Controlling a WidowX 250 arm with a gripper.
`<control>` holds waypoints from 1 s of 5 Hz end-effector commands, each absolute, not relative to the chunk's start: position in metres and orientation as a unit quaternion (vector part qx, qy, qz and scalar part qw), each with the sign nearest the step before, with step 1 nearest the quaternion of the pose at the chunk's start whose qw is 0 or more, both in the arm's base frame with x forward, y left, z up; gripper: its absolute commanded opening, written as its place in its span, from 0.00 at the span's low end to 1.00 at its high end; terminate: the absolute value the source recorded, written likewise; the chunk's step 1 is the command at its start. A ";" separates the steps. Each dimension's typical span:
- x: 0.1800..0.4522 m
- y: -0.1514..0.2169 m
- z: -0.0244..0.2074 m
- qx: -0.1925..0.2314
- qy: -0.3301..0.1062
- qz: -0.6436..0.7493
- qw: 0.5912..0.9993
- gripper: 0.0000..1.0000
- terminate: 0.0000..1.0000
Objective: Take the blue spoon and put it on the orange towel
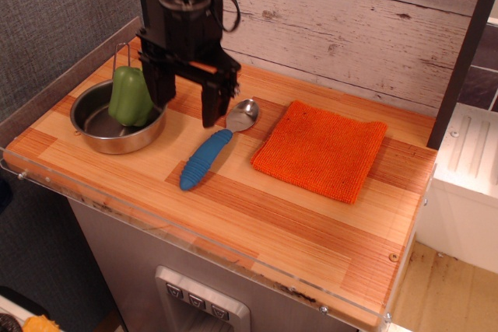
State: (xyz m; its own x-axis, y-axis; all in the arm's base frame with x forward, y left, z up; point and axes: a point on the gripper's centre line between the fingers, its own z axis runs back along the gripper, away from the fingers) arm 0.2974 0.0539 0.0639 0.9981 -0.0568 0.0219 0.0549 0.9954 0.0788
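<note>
The blue spoon lies on the wooden counter, its ribbed blue handle pointing to the front left and its silver bowl to the back right, near the towel's left corner. The orange towel lies flat to the right of it. My black gripper hangs open above the counter just left of the spoon's bowl, its two fingers spread wide. One finger stands close to the spoon's bowl, the other stands in front of the pot. It holds nothing.
A steel pot with a green pepper in it stands at the left, partly behind the gripper. A wooden plank wall runs along the back. A dark post stands at the right edge of the counter.
</note>
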 end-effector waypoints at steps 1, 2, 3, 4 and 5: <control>0.305 0.049 0.040 0.045 -0.026 -0.022 0.998 1.00 0.00; 0.307 0.042 0.029 0.042 -0.030 -0.026 0.998 1.00 0.00; 0.305 0.038 0.022 0.042 -0.035 -0.028 0.998 1.00 0.00; 0.304 0.038 0.019 0.044 -0.039 -0.027 0.998 1.00 0.00; 0.304 0.042 0.016 0.039 -0.043 -0.026 0.998 0.00 0.00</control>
